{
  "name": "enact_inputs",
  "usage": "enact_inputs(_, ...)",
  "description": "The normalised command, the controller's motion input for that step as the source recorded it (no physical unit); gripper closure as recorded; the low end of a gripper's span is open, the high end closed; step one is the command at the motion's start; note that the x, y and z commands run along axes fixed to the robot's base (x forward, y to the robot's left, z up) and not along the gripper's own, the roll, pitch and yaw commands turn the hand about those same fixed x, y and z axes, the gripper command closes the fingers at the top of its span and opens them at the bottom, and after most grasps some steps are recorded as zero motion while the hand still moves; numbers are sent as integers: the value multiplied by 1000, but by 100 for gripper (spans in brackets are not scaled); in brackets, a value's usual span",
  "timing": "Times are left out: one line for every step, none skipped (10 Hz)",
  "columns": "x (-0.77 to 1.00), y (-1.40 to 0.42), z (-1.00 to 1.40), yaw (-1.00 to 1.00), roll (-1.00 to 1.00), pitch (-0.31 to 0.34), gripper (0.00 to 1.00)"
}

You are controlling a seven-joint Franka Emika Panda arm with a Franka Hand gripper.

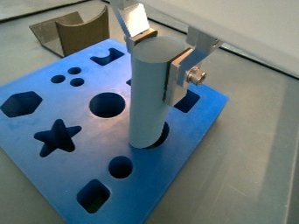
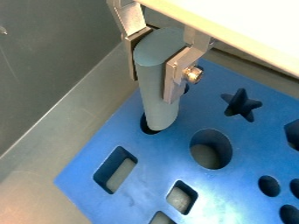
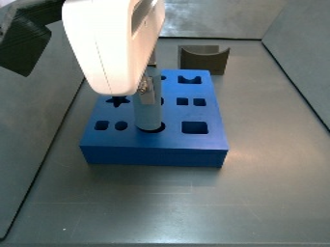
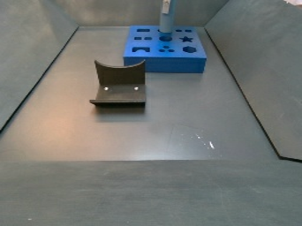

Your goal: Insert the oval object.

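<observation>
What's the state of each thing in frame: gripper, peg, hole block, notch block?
Two-finger gripper: over the block, shut on the peg's upper part.
Slim pale grey-blue oval peg: upright, lower end just above a hole of the block, not yet in it.
Blue shape-hole block: flat on the floor, holes unfilled.
Brown block with a curved notch: on the floor, apart from the blue block, untouched.

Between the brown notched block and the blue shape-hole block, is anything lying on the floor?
No. In a side view the grey floor between the brown notched block and the blue shape-hole block is bare. The gripper holds the pale grey-blue oval peg over the blue block.
</observation>
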Motion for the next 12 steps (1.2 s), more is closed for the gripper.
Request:
enact_inputs(394,-74,-191,0,-53,27,100)
enact_inputs(360,0,-189,0,-27,46,100)
enact_inputs(240,0,-209,0,-3,21,100)
enact_inputs(14,0,-300,0,-29,-20,100)
enact_inputs(0,0,-469,0,0,-99,100)
enact_inputs(26,-17,-463,0,0,-91,100)
enact_inputs(11,-49,-449,0,0,-111,100)
enact_inputs(0,-29,-474,34,0,-174,100)
enact_inputs(0,-120,-274,66,0,-127,100)
enact_inputs(0,-46,-203,26,-1,-100,100)
enact_inputs(0,0,-229,0,-50,-87,100)
enact_inputs(0,-40,0,0,27,0,100)
